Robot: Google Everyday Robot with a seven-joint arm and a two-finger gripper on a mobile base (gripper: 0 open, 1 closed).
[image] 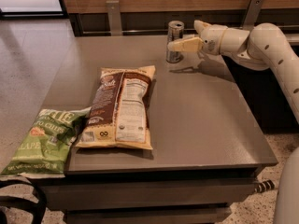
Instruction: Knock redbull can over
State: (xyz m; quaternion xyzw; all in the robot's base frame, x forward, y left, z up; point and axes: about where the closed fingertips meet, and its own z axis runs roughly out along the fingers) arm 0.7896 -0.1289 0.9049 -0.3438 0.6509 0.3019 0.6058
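Note:
The redbull can [174, 41] is a slim silver-grey can with darker bands. It stands upright near the far edge of the grey table [205, 120]. My gripper [173, 45] reaches in from the right on a white arm [261, 45]. Its cream fingertip reaches across the can's near side at mid height.
A brown and white chip bag [119, 107] lies flat in the middle left of the table. A green chip bag [44, 141] hangs over the front left corner. A wooden wall with metal brackets [113, 15] runs behind the table. A dark strap [23, 204] lies at the bottom left.

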